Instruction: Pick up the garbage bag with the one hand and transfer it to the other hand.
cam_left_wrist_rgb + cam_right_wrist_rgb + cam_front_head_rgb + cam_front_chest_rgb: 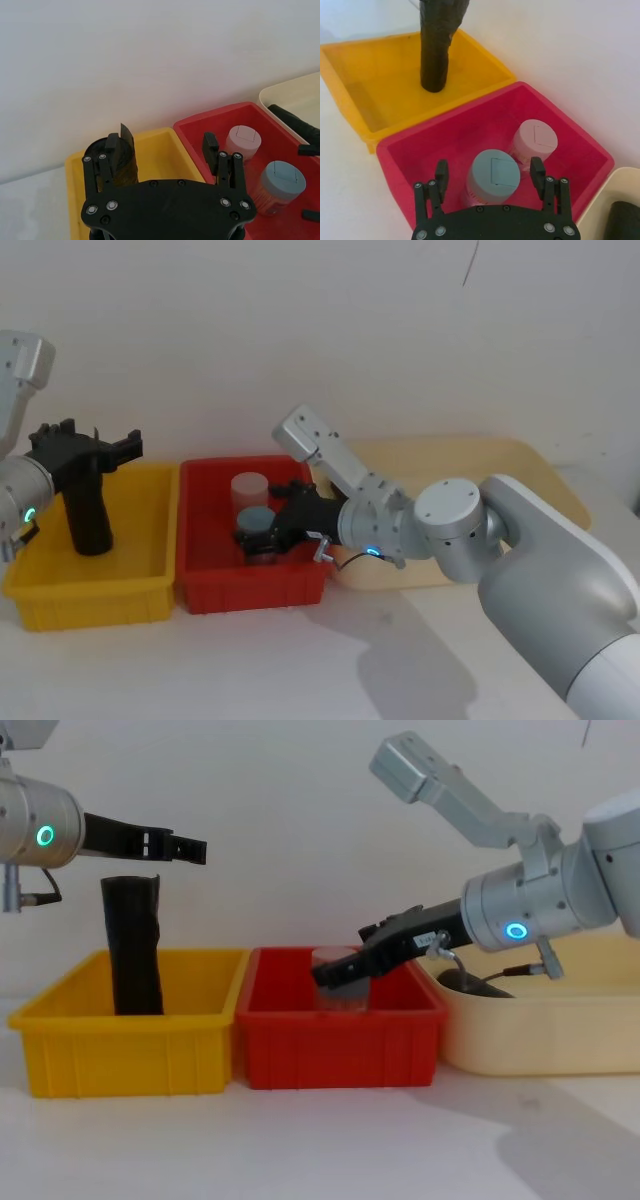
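Yellow bin [120, 1055] holds the garbage bag [132, 945] upright; left gripper [180, 847], jaws wide, could clip and topple it, right gripper [489, 168] gaping too.

Yellow plastic bin [90, 605]: leftmost; black glossy plastic roll [88, 510] upright inside. Red plastic bin [250, 592]: against its right side; pale-lidded round jar [249, 488] behind blue-lidded round jar [257, 520]. Cream plastic tray [540, 465]: rightmost; second black roll [295, 120] lying inside.

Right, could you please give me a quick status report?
Left pincer open, above garbage bag. Bag upright in yellow bin, ungrasped. Right pincer open over jars in red bin.
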